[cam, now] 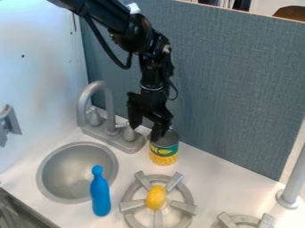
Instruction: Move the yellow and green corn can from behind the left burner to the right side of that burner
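Claw spread open, nothing between fingers, right one at left rim of can. Can upright, long axis vertical, top up, right of faucet, beyond burner.

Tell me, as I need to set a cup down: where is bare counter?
The widest bare patch lies between the can, divider, post, left burner and right burner. A smaller one separates sink, can and left burner. Crowded: gripper by can and faucet; bottle between sink and left burner.
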Controlling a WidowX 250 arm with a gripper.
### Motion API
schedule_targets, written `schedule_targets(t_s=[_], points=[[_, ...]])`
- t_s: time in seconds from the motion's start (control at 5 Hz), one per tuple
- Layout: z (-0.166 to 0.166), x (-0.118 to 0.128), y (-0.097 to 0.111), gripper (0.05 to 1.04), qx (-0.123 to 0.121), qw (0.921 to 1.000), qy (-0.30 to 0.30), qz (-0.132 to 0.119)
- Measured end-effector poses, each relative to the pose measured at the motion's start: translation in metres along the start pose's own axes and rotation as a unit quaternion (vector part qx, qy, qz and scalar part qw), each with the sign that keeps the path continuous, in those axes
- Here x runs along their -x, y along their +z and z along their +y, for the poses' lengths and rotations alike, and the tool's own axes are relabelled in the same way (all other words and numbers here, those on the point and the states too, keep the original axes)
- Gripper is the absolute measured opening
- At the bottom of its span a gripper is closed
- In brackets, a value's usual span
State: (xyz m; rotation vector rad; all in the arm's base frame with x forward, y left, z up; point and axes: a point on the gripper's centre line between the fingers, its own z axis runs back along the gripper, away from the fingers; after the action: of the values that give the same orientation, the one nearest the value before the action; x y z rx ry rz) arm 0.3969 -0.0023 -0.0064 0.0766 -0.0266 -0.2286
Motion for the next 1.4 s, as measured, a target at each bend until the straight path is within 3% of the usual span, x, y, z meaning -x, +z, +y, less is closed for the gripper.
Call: schedule_targets(t_s=[0.2,0.4,0.6,0.8,1.0,1.2,1.4], points=[[-0.003,0.008,-0.018,1.0,0.007,0.9997,-0.002,0.025],[-0.004,0.004,-0.017,1.0,0.026,0.9994,-0.018,0.013],[0.007,-0.004,-0.014,1.0,0.029,0.9995,-0.011,-0.001],[0.012,-0.01,-0.027,1.0,0.017,0.9997,-0.015,0.003],[0.024,-0.017,-0.028,1.0,-0.021,0.9997,-0.007,0.01],[0.024,-0.019,-0.035,1.0,-0.02,0.9996,-0.011,0.016],[0.022,-0.022,-0.036,1.0,-0.009,0.9999,-0.005,0.005]])
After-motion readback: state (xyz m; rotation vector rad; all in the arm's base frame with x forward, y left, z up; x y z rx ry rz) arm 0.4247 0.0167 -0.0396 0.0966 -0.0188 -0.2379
